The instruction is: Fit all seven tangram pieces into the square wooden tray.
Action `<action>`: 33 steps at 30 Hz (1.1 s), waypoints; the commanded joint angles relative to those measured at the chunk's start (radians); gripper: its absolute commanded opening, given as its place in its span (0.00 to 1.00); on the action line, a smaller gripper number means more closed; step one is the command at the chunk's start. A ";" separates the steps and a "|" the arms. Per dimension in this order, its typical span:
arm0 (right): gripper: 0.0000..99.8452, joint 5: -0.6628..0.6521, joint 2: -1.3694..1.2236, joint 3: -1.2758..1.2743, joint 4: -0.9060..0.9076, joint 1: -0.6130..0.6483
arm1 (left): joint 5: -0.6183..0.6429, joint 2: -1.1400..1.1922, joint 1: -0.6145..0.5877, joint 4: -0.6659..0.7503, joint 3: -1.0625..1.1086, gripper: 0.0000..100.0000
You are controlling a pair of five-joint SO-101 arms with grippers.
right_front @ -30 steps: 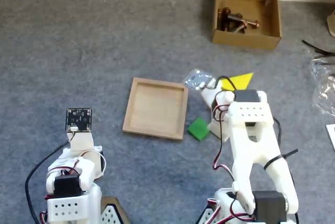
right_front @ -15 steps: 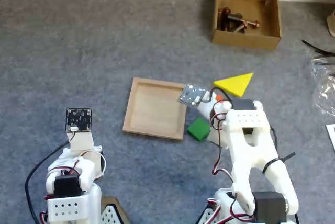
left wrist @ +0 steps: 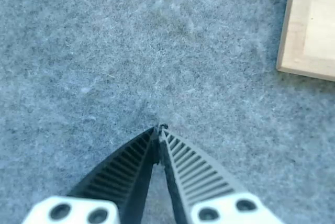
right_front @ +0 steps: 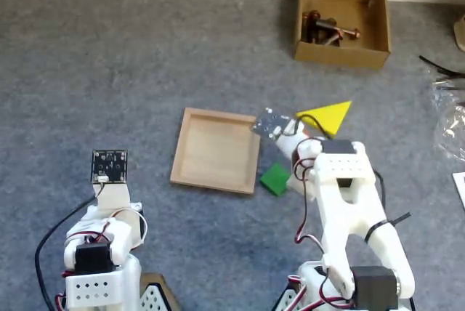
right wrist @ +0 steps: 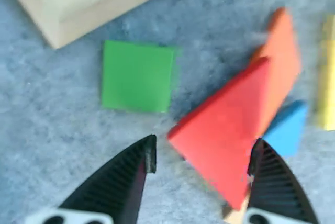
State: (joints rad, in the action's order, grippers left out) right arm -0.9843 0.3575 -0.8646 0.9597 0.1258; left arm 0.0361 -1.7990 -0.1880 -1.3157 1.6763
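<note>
Right gripper (right wrist: 203,156) has eased back off the tray (right_front: 216,150) corner toward the yellow triangle (right_front: 327,115) over the last half second; we see no shift on the left side. Its jaws stand wide, holding nothing, one on each side of the red triangle (right wrist: 225,135), which lies partly on other pieces. We read the red triangle's long side as running along the gripper's line of reach, against the orange piece (right wrist: 282,51) and blue piece (right wrist: 287,127), with the opposite corner pointing toward the green square (right wrist: 137,76). The jaws would then close across its shorter span. The green square sits just off the tray's near corner, apart from the red triangle. The yellow triangle lies farther out, its long axis across the table. The tray looks bare, so we judge no piece fitted yet. We count five loose pieces and cannot tell where the other two are. Left gripper (left wrist: 158,130) hangs closed over carpet, near the tray edge.
</note>
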 commanded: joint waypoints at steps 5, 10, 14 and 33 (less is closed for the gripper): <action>0.27 0.009 0.039 -0.062 -0.110 -0.031 | 0.002 0.007 -0.008 -0.008 0.021 0.00; 0.27 0.009 0.039 -0.064 -0.130 -0.048 | 0.002 0.007 -0.008 -0.008 0.021 0.00; 0.27 0.009 0.039 -0.064 -0.134 -0.048 | 0.002 0.007 -0.008 -0.008 0.021 0.00; 0.27 0.003 0.038 -0.180 -0.278 -0.042 | 0.002 0.007 -0.008 -0.008 0.021 0.00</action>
State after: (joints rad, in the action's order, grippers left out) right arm -0.9843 0.3698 -1.0027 0.7526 0.0905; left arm 0.0361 -1.7990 -0.1880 -1.3157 1.6763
